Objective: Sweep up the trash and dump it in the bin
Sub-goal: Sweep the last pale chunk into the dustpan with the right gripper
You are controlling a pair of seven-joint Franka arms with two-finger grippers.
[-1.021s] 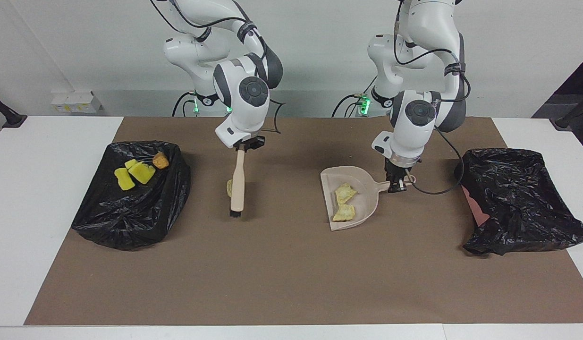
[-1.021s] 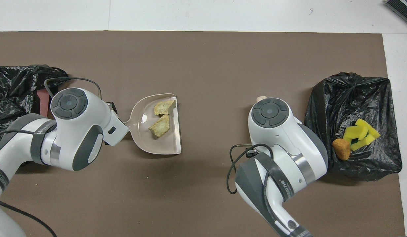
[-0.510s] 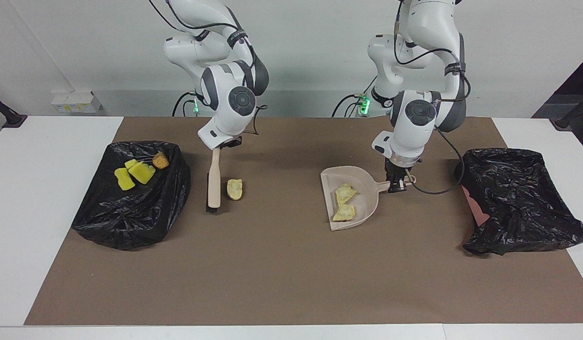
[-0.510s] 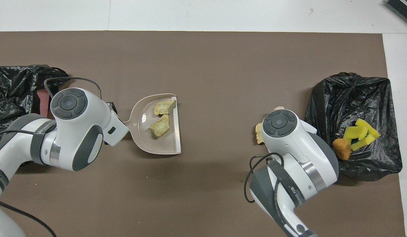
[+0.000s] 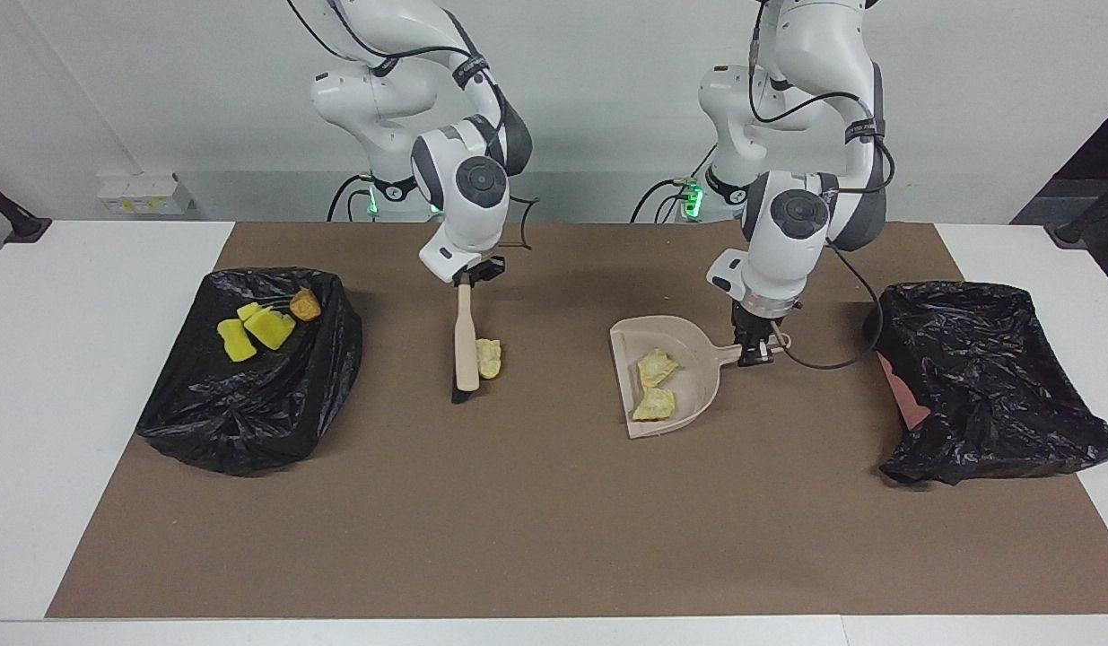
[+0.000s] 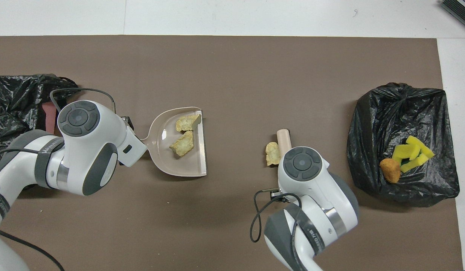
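A: What does the right gripper [image 5: 466, 280] hold?

B: It is clamped on the top of the brush [image 5: 466, 339] handle. The brush hangs down from it to the brown mat [image 5: 554, 502], and one pale beige piece [image 5: 488, 357] lies touching the brush just below the gripper, on the side toward the dustpan.

A: And the left gripper [image 5: 753, 352]?

B: Closed on the handle of the dustpan [image 5: 693, 395], which rests on the mat. Two beige pieces [image 5: 654, 384] lie in the pan beside that gripper.

A: The other trash?

B: The yellow sponge pieces [image 5: 253, 327] and the orange-brown lump [image 5: 305, 305] sit in the black-lined bin [image 5: 248, 422] at the right arm's end, apart from the right gripper. The second black bag [image 5: 993, 386] lies at the left arm's end, near the left gripper.
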